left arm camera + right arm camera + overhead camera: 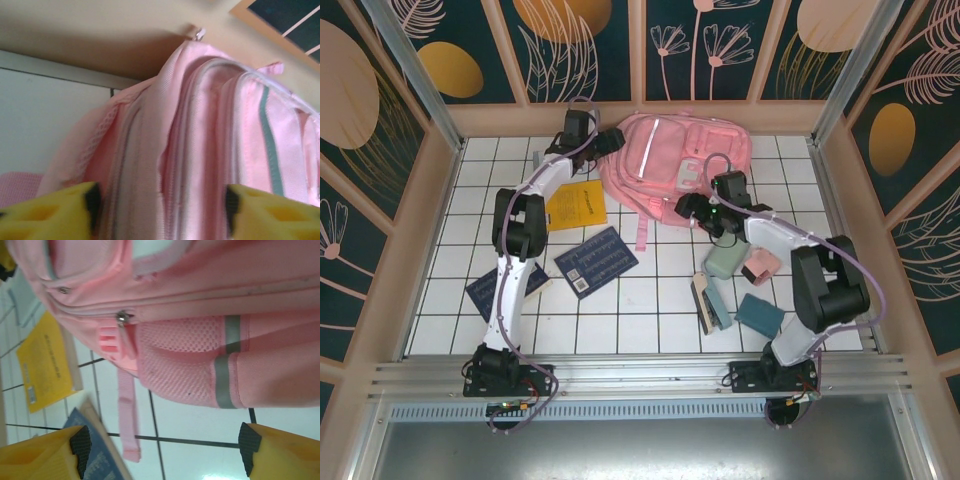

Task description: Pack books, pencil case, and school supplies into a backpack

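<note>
**Tiled table (pixel 650 300), overhead view with both wrist views.**

- **Backpack:** The backpack (pixel 665 150) lies flat against the far edge, about midway along it. One pink strap (pixel 129 415) trails toward the table's centre.
- **Left gripper:** Your left gripper (pixel 608 140) sits at the backpack's far-left corner. In the left wrist view its yellow fingers (pixel 55 212) stand apart on either side of the bag's folded zip seams. You cannot tell whether the pads press the fabric.
- **Right gripper:** Your right gripper (pixel 688 208) hovers at the backpack's near edge. Its jaws are spread and pinch nothing. The mesh side pocket (pixel 185 365), the strap and bare tile show between them.
- **Books:** The yellow book (pixel 578 205) lies just left of the backpack. The navy grid book (pixel 596 260) lies nearer you, toward the centre. A second dark book (pixel 492 290) lies toward the near-left corner, partly under the left arm (pixel 515 225). A small grey book (pixel 538 157) lies by the far edge, left of that arm.
- **Right half:** The pencil case (pixel 725 262) lies just beside the pink block (pixel 760 265). The stapler-like piece (pixel 708 300) and the teal pad (pixel 760 313) lie closer to the near edge.
</note>
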{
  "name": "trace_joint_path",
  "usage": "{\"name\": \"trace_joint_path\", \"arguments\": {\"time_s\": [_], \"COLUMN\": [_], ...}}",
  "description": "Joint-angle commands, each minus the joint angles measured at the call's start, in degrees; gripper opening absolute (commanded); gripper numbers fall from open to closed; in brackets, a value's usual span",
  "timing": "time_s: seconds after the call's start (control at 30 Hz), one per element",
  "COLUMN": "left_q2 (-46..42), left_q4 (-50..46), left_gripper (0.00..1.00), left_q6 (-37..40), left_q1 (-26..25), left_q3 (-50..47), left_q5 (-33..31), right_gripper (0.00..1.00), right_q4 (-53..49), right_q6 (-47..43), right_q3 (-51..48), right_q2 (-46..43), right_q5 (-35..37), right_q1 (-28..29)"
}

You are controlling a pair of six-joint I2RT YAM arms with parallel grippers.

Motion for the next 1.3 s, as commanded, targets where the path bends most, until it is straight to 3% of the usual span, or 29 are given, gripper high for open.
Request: {"name": "trace_joint_path", "arguments": {"time_s": [0.0, 0.07, 0.2, 0.43, 0.67, 0.83, 1.03, 1.27], "left_q2": [-2.04, -2.51, -5.34, -16.19, -29.4, -33.29, -36.2, -40.42], "left_q4": [-0.43, -1.11, -0.95, 5.05, 14.58, 16.72, 20.67, 23.1], "left_gripper": [0.45, 0.3, 0.12, 0.0, 0.0, 0.0, 0.0, 0.0], "left_q6": [0.25, 0.22, -0.01, -3.71, -10.36, -14.87, -19.95, -22.78], "left_q1": [0.02, -0.01, -0.2, -0.53, -3.67, -8.91, -11.31, -15.21], "left_q3": [-3.99, -5.21, -10.15, -27.54, -47.96, -52.02, -57.96, -64.33], "left_q5": [1.67, 1.6, 1.64, 2.6, 3.49, 2.42, 2.58, 0.25], "right_gripper": [0.78, 0.77, 0.74, 0.74, 0.75, 0.76, 0.77, 0.79], "right_q4": [-1.11, -1.52, -3.88, -7.36, -7.85, -10.6, -13.01, -7.9], "right_q6": [0.55, 0.86, 0.22, -1.7, -1.63, -3.43, -5.41, -6.85], "right_q3": [3.94, 5.58, 9.92, 19.6, 27.21, 36.56, 47.88, 48.68], "right_q2": [3.91, 6.29, 10.93, 18.05, 22.67, 29.39, 36.33, 36.04], "right_q5": [2.04, 3.16, 8.51, 15.03, 13.94, 10.81, 7.54, -0.63], "right_q1": [1.15, 1.32, 0.53, -3.66, -7.52, -8.62, -9.0, -8.47]}}
